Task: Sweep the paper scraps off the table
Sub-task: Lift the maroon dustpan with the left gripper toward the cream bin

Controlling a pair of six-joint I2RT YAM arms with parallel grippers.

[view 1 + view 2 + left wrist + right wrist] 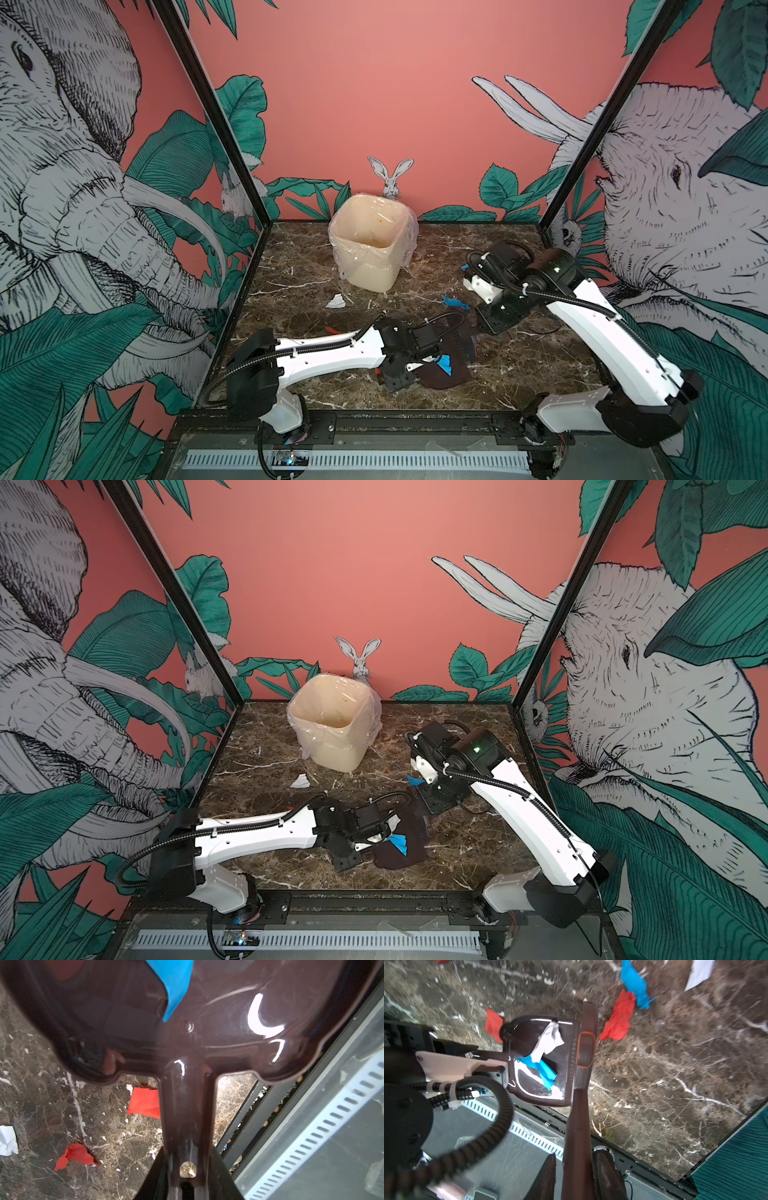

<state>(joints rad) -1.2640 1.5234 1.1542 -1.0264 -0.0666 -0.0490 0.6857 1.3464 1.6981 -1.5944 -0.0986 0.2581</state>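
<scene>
Pink back wall [374, 104] w/ rabbit [390, 178], elephant, furry animal & green leaves [174, 153] on side walls [166, 75]; black corner posts [217, 124]

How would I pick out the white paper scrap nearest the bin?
Find the cream, plastic-lined bin at the back of the marble table. Just in front lies a creased white scrap, apart from the rest; a blue scrap lies farther right.

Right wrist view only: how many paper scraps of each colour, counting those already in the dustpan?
red scraps: 3
blue scraps: 2
white scraps: 2
Total: 7
One blue and one white lie in the dustpan.
</scene>
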